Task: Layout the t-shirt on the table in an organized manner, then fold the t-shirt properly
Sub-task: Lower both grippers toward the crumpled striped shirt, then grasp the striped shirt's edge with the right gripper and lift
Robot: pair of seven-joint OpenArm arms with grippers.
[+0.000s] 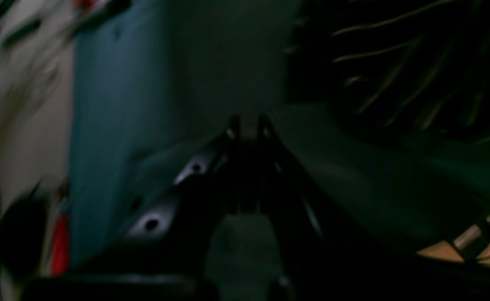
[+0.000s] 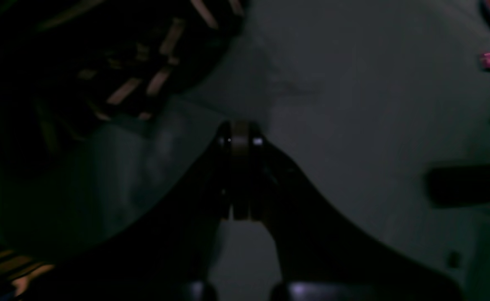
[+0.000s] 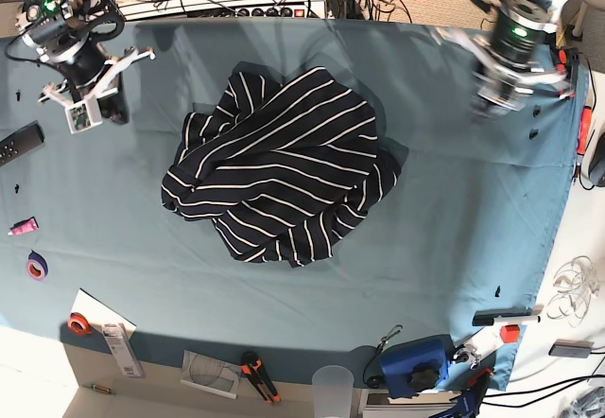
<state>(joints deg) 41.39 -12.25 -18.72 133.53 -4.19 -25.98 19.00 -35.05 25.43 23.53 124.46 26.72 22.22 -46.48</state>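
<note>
the t-shirt (image 3: 279, 167) lies bunched in a heap mid table (image 3: 454, 229), nothing spread yet. farther back, the left gripper (image 3: 498, 96) and right gripper (image 3: 95, 106) hang at the far corners, both pressed together and empty. grabbing blindly into that heap could pinch several layers and tangle it worse.
</note>
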